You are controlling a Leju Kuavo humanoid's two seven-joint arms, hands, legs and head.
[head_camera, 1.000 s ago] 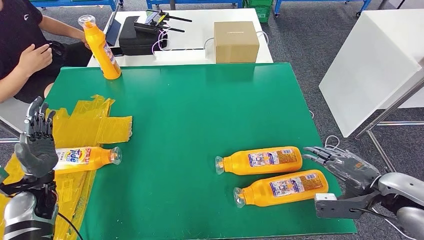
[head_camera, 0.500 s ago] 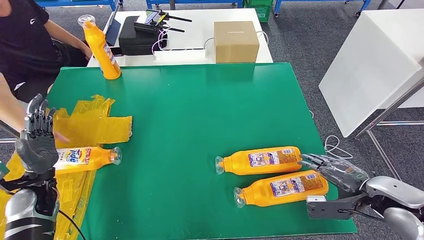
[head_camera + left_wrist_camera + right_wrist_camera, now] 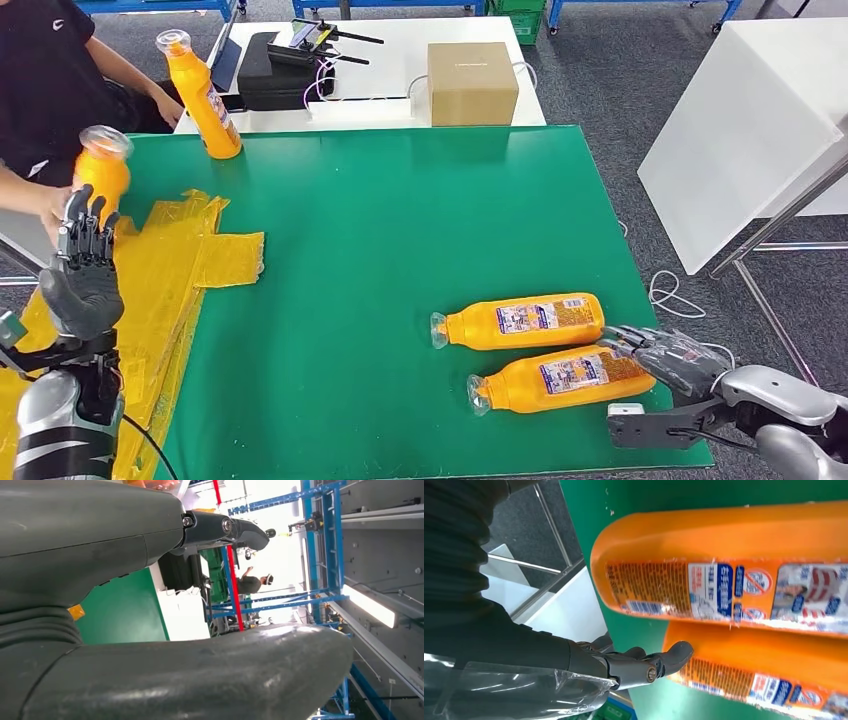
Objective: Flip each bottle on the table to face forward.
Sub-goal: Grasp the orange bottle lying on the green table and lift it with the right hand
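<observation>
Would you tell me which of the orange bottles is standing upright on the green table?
The bottle at the far left corner; two lie near the right robot hand, one is held by a person.

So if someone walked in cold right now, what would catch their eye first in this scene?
Probably the two orange bottles lying side by side on the green table, the far one and the near one, with the right hand at the near bottle's base. Next, a person's hand holding another orange bottle above the yellow sheet, just beyond the raised left hand.
</observation>
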